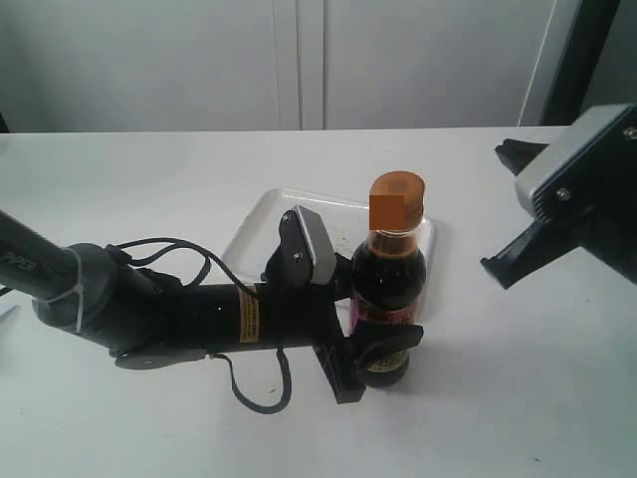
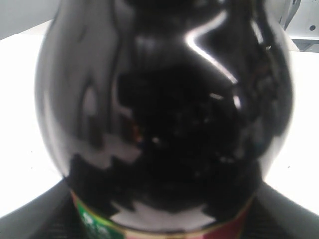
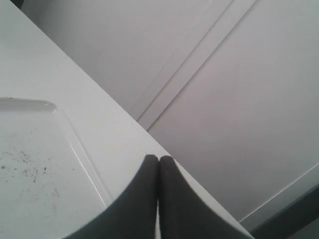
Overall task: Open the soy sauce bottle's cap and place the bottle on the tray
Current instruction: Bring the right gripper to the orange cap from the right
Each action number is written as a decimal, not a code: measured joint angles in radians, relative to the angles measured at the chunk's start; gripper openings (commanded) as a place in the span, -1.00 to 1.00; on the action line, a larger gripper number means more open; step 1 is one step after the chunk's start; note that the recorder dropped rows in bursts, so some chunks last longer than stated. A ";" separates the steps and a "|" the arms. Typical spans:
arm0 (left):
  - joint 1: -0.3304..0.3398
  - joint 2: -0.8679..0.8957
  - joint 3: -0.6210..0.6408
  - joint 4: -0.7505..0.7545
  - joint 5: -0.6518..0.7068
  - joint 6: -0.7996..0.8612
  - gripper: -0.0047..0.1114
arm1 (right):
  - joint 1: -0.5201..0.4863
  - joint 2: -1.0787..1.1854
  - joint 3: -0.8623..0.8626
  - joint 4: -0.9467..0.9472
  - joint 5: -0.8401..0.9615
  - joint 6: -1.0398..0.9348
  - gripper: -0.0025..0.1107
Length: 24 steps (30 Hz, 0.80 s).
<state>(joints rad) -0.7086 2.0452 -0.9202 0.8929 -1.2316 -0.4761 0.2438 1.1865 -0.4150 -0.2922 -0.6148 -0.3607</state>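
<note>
The soy sauce bottle [image 1: 390, 277] stands upright just in front of the tray's [image 1: 257, 227] near edge. Its orange-brown cap [image 1: 396, 202] sits down on the neck. My left gripper [image 1: 384, 337] reaches in from the left and is shut on the bottle's lower body over the label. In the left wrist view the dark bottle [image 2: 164, 124] fills the frame, with the label's edge [image 2: 99, 226] at the bottom and a finger [image 2: 30, 219] beside it. My right gripper [image 1: 498, 267] hangs to the right of the bottle, apart from it, shut and holding nothing [image 3: 158, 160].
The white table [image 1: 518, 398] runs out on all sides of the tray. A white panelled wall [image 1: 299, 60] stands behind it. The left arm [image 1: 149, 309] and its cable lie across the front left of the table. The tray's corner [image 3: 50, 107] shows to the left of the right gripper.
</note>
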 measured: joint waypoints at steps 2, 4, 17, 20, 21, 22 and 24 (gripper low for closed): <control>0.000 0.000 0.000 0.000 0.000 0.000 -0.91 | 0.024 0.015 0.001 0.012 -0.017 -0.036 -0.96; 0.000 0.000 0.000 0.000 0.000 0.000 -0.91 | 0.043 0.031 0.001 0.032 -0.022 -0.077 -0.96; 0.000 0.000 0.000 0.002 0.000 0.000 -0.91 | 0.182 0.080 -0.014 0.266 -0.011 -0.448 -0.96; 0.000 0.000 0.000 0.002 0.000 0.000 -0.91 | 0.194 0.097 -0.025 0.292 0.014 -0.466 -0.96; 0.000 0.000 0.000 0.003 0.000 0.000 -0.91 | 0.198 0.102 -0.030 0.300 0.017 -0.470 -0.96; 0.000 0.000 0.000 0.003 0.000 0.000 -0.91 | 0.204 0.106 -0.032 0.307 0.020 -0.471 -0.96; 0.000 0.000 0.000 0.003 0.000 0.000 -0.91 | 0.208 0.115 -0.039 0.311 0.022 -0.471 -0.96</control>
<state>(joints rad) -0.7086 2.0452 -0.9202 0.8962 -1.2316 -0.4761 0.4520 1.3013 -0.4544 0.0188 -0.5924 -0.8321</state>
